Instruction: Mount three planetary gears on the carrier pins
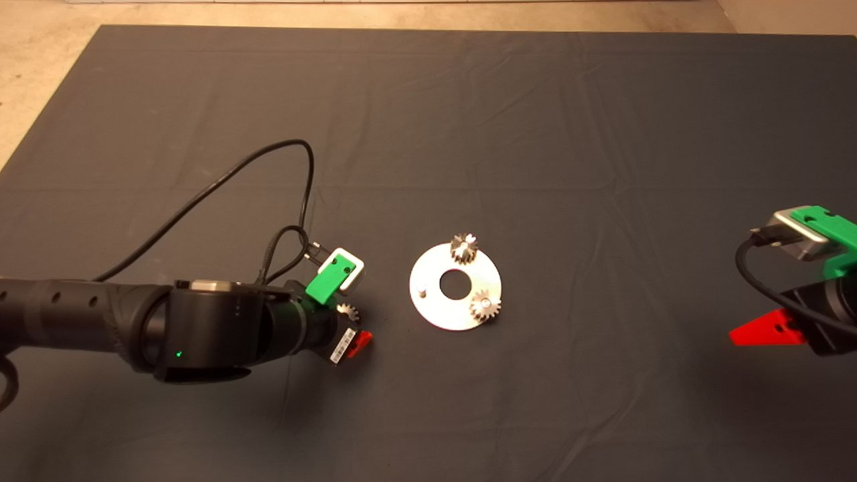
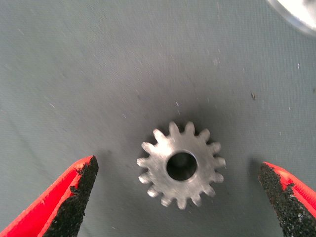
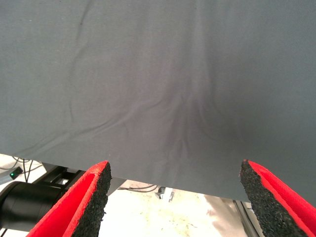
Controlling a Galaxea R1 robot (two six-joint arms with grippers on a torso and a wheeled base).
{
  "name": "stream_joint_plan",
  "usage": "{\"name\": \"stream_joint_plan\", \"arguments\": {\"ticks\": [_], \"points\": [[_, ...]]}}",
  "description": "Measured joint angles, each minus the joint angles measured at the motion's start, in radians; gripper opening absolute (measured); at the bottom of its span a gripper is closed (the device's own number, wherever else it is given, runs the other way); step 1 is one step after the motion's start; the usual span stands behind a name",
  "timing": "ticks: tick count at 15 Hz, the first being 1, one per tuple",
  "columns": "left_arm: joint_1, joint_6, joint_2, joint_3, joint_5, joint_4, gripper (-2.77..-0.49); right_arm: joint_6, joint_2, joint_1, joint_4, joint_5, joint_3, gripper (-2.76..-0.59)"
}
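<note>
head view shows the dark mat point(image 1: 602, 134) spread over most of the table, with the left arm point(image 1: 134, 321) reaching in from the left edge and the right gripper point(image 1: 763, 331) parked at the right edge, lower down. near the middle of the mat lies the flat silver disc point(image 1: 428, 304). two of the three planetary gears already sit on carrier pins: one dark gear point(image 1: 464, 248) on the side of the disc toward the far edge, and a brighter gear point(image 1: 485, 306) on the side toward the right and near edges. the third pin point(image 1: 422, 290), on the disc's left side, stands bare. so the job looks about two thirds done, with one gear left to fit.

that last gear point(image 2: 181, 165) lies flat on the mat just to the left of the disc, not touching it. the left gripper point(image 2: 180, 190) hangs over it with its pads wide apart, one on each side, neither touching the teeth. it is not gripped yet. what remains, as i judge it, is to close on the gear, carry it across to the bare pin, and seat the centre hole over it.

the right gripper's fingers point(image 3: 89, 197) are also spread, holding nothing.
</note>
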Motion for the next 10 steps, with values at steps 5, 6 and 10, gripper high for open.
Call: {"name": "stream_joint_plan", "arguments": {"ticks": [5,6,10], "points": [[0.016,0.0,0.0,0.0,-0.014,0.024,-1.02,0.0,0.0,0.0,0.0,0.001,0.0,-1.44],[0.015,0.0,0.0,0.0,-0.014,0.027,-1.02,0.0,0.0,0.0,0.0,0.001,0.0,-1.44],[0.027,0.0,0.0,0.0,-0.014,0.051,-1.18,0.0,0.0,0.0,0.0,0.001,0.001,-1.44]]}}
